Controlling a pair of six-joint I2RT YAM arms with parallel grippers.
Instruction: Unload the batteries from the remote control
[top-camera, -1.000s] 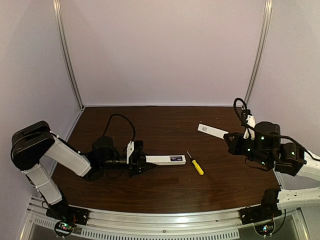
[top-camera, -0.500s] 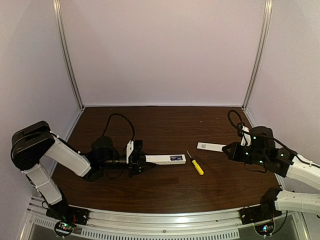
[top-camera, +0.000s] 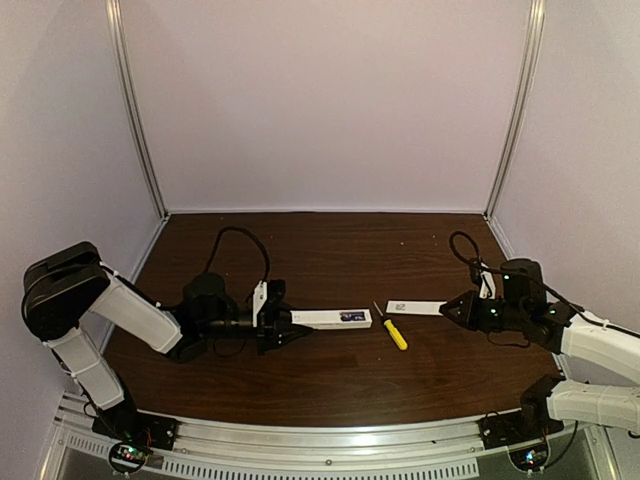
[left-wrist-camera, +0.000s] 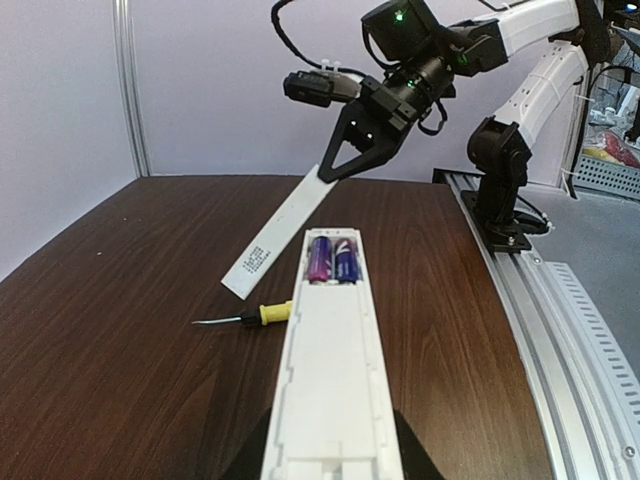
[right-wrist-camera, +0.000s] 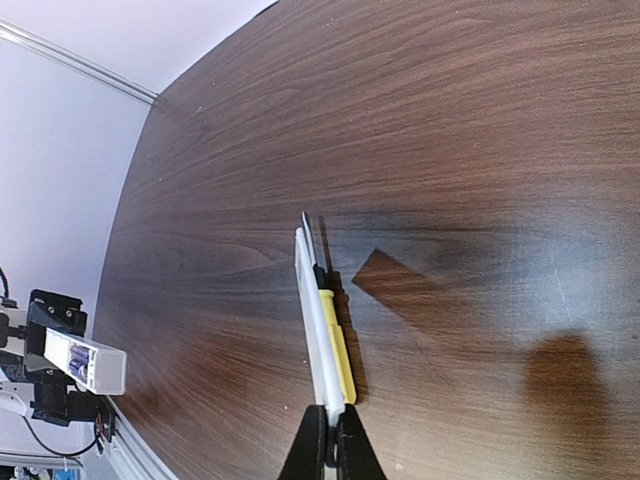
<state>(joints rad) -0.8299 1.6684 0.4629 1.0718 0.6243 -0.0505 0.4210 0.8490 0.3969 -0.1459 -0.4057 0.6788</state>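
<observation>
**Batteries exposed in the clamped remote, cover strip pinched beyond its free end**

Top view: the left gripper (top-camera: 283, 326) clamps one end of the remote control (top-camera: 335, 319), its jaws part-way closed across the bar's width. Whether the bar rests on the table (top-camera: 330, 250) cannot be told. The batteries (top-camera: 351, 317) sit in the recess at the remote's free end. Just past that end, apart from it, lies a yellow-handled screwdriver (top-camera: 393, 330). Farther past it, the right gripper (top-camera: 447, 310) is closed tight on one end of the white cover strip (top-camera: 415, 307). Behind the remote, broad bare wood runs to the back wall.

Left wrist view: the two batteries lie side by side, uncovered. The strip slants down towards the remote's battery end and stops near it. On the remote's other side, bare wood reaches the railed table edge.

Right wrist view: the strip shows edge-on, with the screwdriver just beside it. The remote is well apart, with bare wood between.
</observation>
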